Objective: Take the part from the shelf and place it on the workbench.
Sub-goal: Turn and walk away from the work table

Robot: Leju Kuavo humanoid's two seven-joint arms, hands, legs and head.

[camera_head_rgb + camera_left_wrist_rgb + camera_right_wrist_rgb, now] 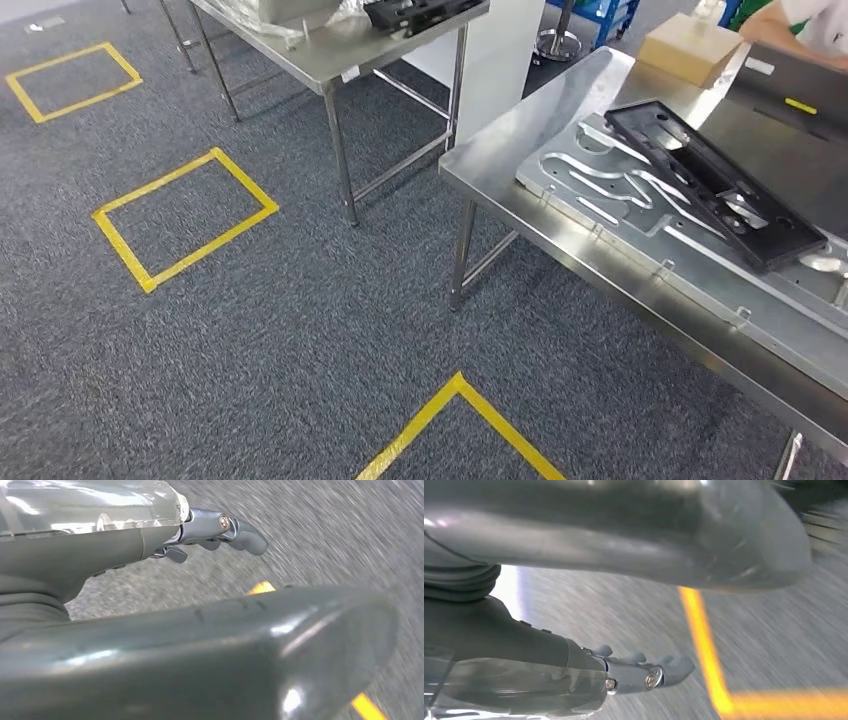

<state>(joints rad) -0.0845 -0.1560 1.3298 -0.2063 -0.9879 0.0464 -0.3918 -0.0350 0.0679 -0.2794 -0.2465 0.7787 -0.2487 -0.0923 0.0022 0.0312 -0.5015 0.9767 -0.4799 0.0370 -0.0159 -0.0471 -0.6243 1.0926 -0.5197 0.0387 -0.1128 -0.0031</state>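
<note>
You were looking down from the head camera at grey carpet marked with yellow tape squares (pixel 185 215), with two steel tables ahead. The nearer table (pixel 520 130) stood to the right. On it lay a machined aluminium fixture plate (pixel 700 270), and across that plate rested a long black frame part (pixel 715 180). Its long axis ran diagonally, from the far left toward the near right, roughly in line with the table's front edge.

A blue shelf rack was partly in sight at the top edge. A second black part (pixel 420 12) sat on the farther table (pixel 330 50), at the top edge of the picture. You could not tell which of the two was the task's own.

The left hand (pixel 150 630) hung over the carpet, its fingers (pixel 245 535) stretched out, apart from the thumb and holding nothing. The right hand (pixel 574 555) hung the same way, with its fingers (pixel 674 667) extended and empty above a yellow tape line. Both were low and well apart from either part.

The black frame lay forward and to the right, so the right hand seemed the nearer one. Open carpet lay ahead and to the left, and a gap ran between the two tables. A cardboard box (pixel 690 45) stood at the nearer table's far end, and a person's arm (pixel 790 25) reached in beside it, so that end looked crowded.
</note>
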